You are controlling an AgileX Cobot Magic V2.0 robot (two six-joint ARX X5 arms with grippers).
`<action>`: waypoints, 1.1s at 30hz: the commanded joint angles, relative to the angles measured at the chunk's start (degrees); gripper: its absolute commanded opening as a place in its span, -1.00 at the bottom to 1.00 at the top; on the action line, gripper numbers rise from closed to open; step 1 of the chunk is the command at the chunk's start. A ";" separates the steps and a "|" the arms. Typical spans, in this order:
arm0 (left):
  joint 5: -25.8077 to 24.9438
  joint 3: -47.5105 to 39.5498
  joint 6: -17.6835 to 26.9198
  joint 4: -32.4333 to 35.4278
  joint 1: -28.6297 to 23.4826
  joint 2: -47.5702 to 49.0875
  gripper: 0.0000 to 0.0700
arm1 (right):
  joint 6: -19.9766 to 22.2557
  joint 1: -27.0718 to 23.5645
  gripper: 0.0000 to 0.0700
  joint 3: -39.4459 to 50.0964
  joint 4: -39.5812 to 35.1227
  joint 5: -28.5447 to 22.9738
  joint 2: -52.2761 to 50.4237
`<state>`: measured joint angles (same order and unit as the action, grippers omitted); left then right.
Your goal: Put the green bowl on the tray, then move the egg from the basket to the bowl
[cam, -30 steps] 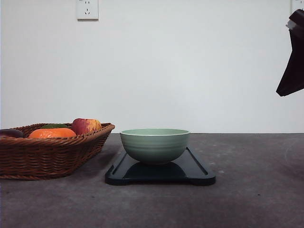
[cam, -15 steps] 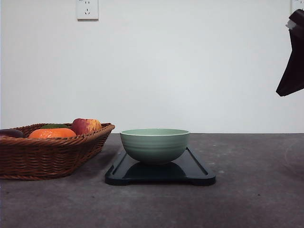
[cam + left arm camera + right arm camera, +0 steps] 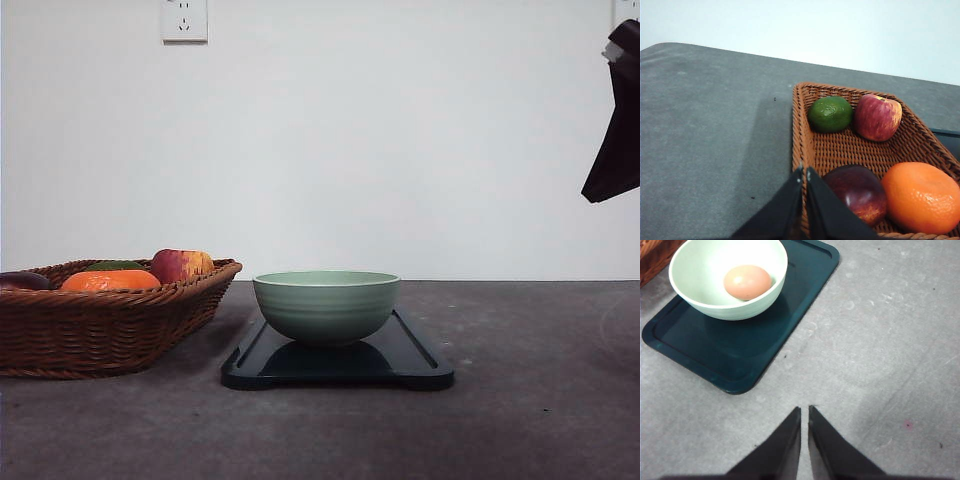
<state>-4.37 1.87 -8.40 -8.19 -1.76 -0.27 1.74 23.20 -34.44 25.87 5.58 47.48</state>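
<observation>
Grey tabletop, white wall behind; the egg (image 3: 747, 282) lies inside the green bowl (image 3: 730, 282) on the tray (image 3: 765, 335), apart from the right gripper (image 3: 804, 412), jaws nearly together and empty; left gripper (image 3: 804, 172), likewise pinched, hangs over the basket (image 3: 850, 147); task appears complete.

1 bowl (image 3: 326, 305), 1 tray (image 3: 415, 366), 1 egg (image 3: 747, 282), 1 basket (image 3: 100, 325)

bare test bench, lab-like setup. plain white wall (image 3: 400, 150) with two power sockets (image 3: 184, 19), grey mottled tabletop (image 3: 520, 420). staged props set out: wicker basket (image 3: 100, 320) of fruit, tray (image 3: 340, 365).
</observation>
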 commanded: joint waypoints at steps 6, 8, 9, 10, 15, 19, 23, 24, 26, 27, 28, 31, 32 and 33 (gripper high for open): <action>0.05 -1.14 -0.07 0.42 -0.20 0.09 -1.00 | 0.20 0.28 -0.95 -0.39 -0.61 0.00 0.33; 0.05 -1.14 -0.07 0.42 -0.20 0.09 -1.00 | 0.21 0.28 -0.95 -0.39 -0.61 -0.01 0.33; 0.05 -1.14 -0.07 0.42 -0.20 0.09 -1.00 | 0.22 0.28 -0.95 -0.39 -0.61 -0.02 0.33; 0.05 -1.14 -0.07 0.42 -0.20 0.09 -1.00 | 0.25 0.28 -0.95 -0.39 -0.56 -0.04 0.33; 0.05 -1.14 -0.07 0.42 -0.20 0.09 -1.00 | 2.83 -1.12 -0.95 0.18 -1.60 -2.72 -1.53; 0.05 -1.14 -0.07 0.42 -0.20 0.09 -1.00 | 3.56 -4.42 -0.95 4.35 -8.34 -2.67 -6.16; 0.05 -1.12 -0.07 0.42 -0.20 0.09 -1.00 | 3.48 -8.71 -0.95 12.05 -17.01 -2.68 -12.43; 0.05 -1.14 -0.07 0.42 -0.20 0.09 -1.00 | 3.35 -9.59 -0.95 14.19 -19.01 -2.66 -14.03; 0.05 -1.14 -0.07 0.42 -0.20 0.09 -1.00 | 2.89 -11.07 -0.95 18.70 -22.85 -2.64 -17.55; 0.05 -1.14 -0.07 0.42 -0.20 0.09 -1.00 | 2.76 -11.71 -0.95 20.88 -24.52 -2.64 -19.42; 0.05 -1.14 -0.07 0.42 -0.20 0.09 -1.00 | 2.77 -12.23 -0.95 22.72 -25.78 -2.64 -21.07; 0.05 -1.14 -0.07 0.43 -0.20 0.09 -1.00 | 2.78 -13.72 -0.95 27.32 -28.14 -2.66 -26.07; 0.06 -1.14 -0.07 0.44 -0.20 0.09 -1.00 | 2.78 -14.29 -0.95 28.59 -28.63 -2.67 -27.77; 0.07 -1.14 -0.07 0.44 -0.20 0.09 -1.00 | 2.78 -14.87 -0.95 29.79 -29.16 -2.67 -29.46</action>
<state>-4.38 1.87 -8.40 -8.19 -1.76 -0.27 4.67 8.53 -5.05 -2.22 2.98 18.79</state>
